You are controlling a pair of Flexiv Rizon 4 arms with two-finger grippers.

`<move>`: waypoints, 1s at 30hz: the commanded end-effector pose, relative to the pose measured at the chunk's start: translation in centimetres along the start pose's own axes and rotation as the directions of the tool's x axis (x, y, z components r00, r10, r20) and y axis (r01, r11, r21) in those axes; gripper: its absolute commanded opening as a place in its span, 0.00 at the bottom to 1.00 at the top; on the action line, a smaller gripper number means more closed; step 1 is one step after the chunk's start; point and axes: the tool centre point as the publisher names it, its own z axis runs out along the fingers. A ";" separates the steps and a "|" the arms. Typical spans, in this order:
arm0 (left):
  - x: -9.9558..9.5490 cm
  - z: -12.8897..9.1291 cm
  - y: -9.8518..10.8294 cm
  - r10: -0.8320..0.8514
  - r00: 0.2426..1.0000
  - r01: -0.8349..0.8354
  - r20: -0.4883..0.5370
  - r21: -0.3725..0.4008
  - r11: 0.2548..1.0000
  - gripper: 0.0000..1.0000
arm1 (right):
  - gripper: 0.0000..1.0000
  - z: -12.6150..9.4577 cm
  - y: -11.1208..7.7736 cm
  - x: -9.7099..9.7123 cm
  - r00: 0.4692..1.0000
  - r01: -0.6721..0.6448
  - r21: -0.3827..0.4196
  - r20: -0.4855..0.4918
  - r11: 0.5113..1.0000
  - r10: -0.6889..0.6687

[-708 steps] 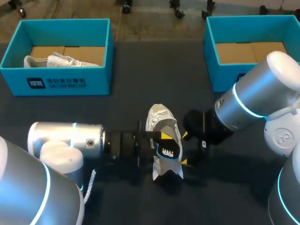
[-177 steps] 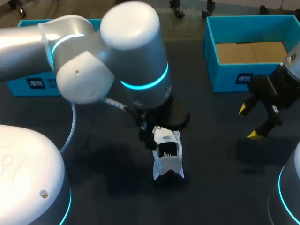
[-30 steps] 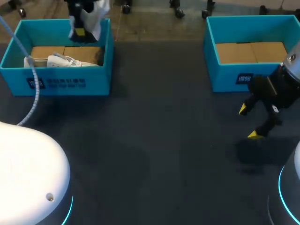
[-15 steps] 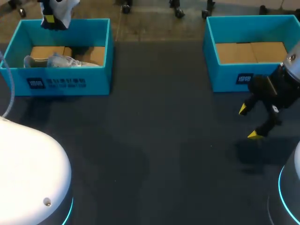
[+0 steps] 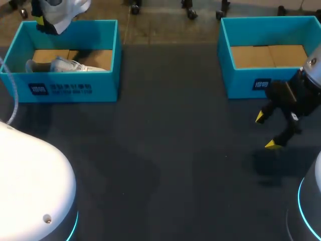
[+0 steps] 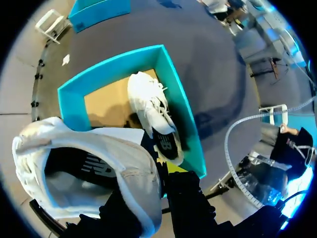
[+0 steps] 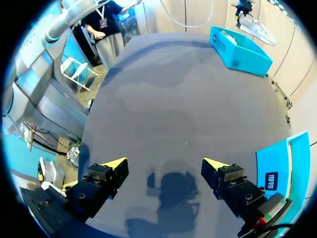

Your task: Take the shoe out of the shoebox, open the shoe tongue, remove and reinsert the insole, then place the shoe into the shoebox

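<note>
My left gripper (image 5: 44,22) hangs above the back wall of the left teal shoebox (image 5: 75,89), shut on a white shoe (image 5: 62,9) that it holds in the air. In the left wrist view the held shoe (image 6: 94,168) is pinched by its collar in the left gripper (image 6: 162,171), with the box (image 6: 183,129) below. A second white shoe (image 5: 62,65) (image 6: 151,111) lies inside that box. My right gripper (image 5: 266,131) (image 7: 165,166) hovers open over the bare table at the right, nothing between its fingers.
A second teal shoebox (image 5: 235,75) stands at the back right, just behind my right gripper, showing only its cardboard floor. The dark table mat (image 5: 170,150) stretches between the two boxes.
My left gripper has carried the held shoe leftwards above the left box's back wall, slowing over the last half second. The right arm has moved up and to the right.
</note>
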 end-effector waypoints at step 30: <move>-3.3 0.3 7.4 0.786 0.618 -0.780 0.017 -0.107 0.616 0.00 | 1.00 0.1 0.0 0.0 1.000 -0.001 0.003 0.000 1.000 0.001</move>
